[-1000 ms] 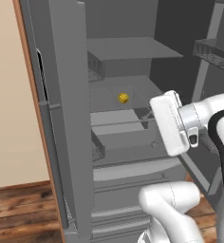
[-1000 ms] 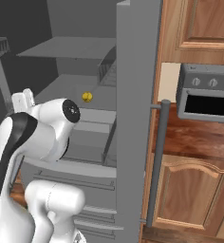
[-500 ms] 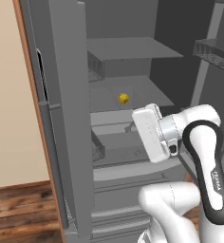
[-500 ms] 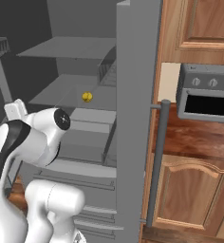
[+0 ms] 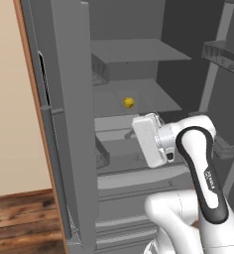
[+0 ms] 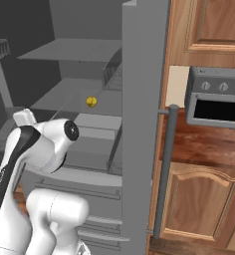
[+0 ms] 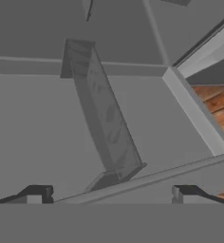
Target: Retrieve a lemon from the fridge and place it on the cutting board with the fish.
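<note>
Lemon [image 5: 129, 102] on fridge [image 5: 69, 124] shelf, above and beyond open pincer [image 7: 111, 193].

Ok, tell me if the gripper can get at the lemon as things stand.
Probably yes: the fridge stands open, the lemon lies alone on its shelf, and the open gripper is empty, though still lower and aimed elsewhere.

- My arm has swung its hand [image 5: 151, 140] over to the left since a second ago, and it now sits lower in front of the open fridge [image 5: 139, 74].
- The lemon [image 5: 129, 102] used to be left of my hand. Now it is just above it.
</note>
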### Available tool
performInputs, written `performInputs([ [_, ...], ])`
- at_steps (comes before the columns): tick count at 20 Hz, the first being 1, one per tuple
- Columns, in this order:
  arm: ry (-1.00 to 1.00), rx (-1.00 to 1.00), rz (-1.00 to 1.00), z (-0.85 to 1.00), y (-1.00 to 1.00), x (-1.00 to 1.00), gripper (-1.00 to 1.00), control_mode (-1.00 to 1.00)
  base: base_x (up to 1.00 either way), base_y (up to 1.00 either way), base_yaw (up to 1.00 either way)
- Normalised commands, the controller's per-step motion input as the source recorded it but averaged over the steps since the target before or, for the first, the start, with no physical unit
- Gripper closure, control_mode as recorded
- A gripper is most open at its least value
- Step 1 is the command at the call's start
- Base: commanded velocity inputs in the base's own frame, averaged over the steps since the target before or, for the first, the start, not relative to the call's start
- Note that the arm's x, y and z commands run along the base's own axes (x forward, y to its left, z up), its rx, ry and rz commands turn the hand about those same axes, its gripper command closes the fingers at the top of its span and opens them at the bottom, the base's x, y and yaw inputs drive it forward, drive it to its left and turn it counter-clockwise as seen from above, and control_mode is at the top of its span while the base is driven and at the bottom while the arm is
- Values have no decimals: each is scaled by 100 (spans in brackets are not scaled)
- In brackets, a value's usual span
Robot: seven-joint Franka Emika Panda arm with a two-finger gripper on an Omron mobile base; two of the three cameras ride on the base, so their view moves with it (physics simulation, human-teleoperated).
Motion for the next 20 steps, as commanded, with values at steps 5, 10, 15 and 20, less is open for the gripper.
performInputs([
  [5,-2,0,2,-20,43,1,-100,-100,0,0,0],
  [10,-5,0,0,-21,47,21,-100,-100,0,0,0],
  [15,-7,3,2,-28,33,38,-100,-100,0,0,0],
  [20,-1,3,0,-31,73,12,-100,-100,0,0,0],
])
